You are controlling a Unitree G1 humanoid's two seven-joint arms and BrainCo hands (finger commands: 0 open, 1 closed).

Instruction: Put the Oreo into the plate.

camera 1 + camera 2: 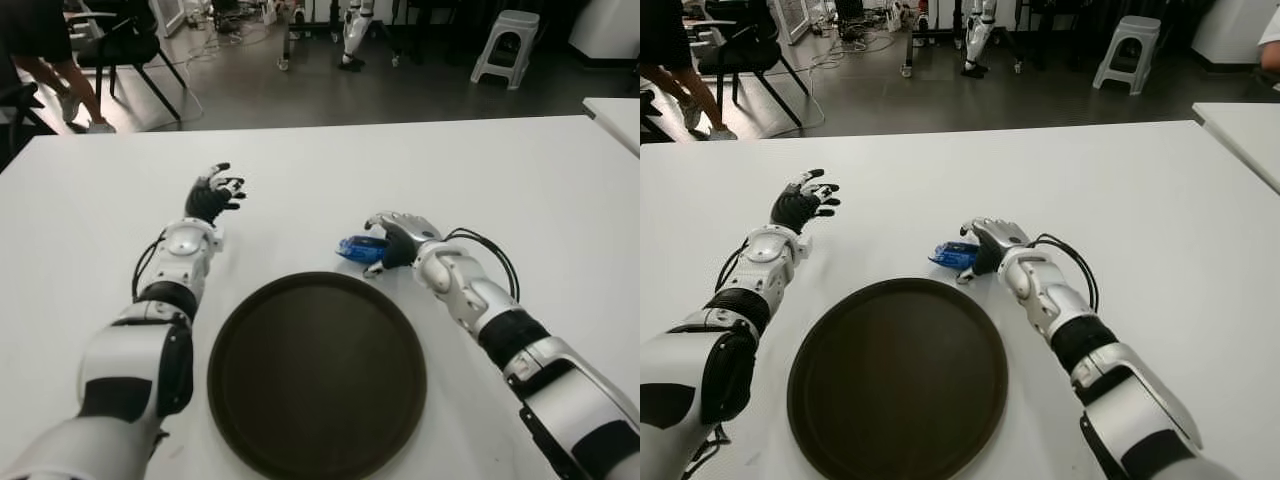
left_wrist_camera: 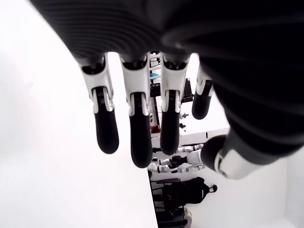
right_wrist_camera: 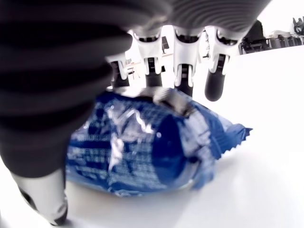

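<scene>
The Oreo, a blue foil packet (image 1: 355,248), lies on the white table (image 1: 500,170) just beyond the far right rim of the round dark plate (image 1: 316,375). My right hand (image 1: 395,240) is cupped over the packet. In the right wrist view its fingers (image 3: 183,61) curl down over the far side of the packet (image 3: 142,147) and the thumb sits on the near side. The packet touches the table. My left hand (image 1: 212,195) hovers over the table to the left of the plate, fingers (image 2: 135,128) spread and holding nothing.
Beyond the table's far edge are a black chair (image 1: 120,50), a person's legs (image 1: 60,85), a white stool (image 1: 505,45) and another robot's legs (image 1: 355,35). A second white table (image 1: 615,115) shows at the right edge.
</scene>
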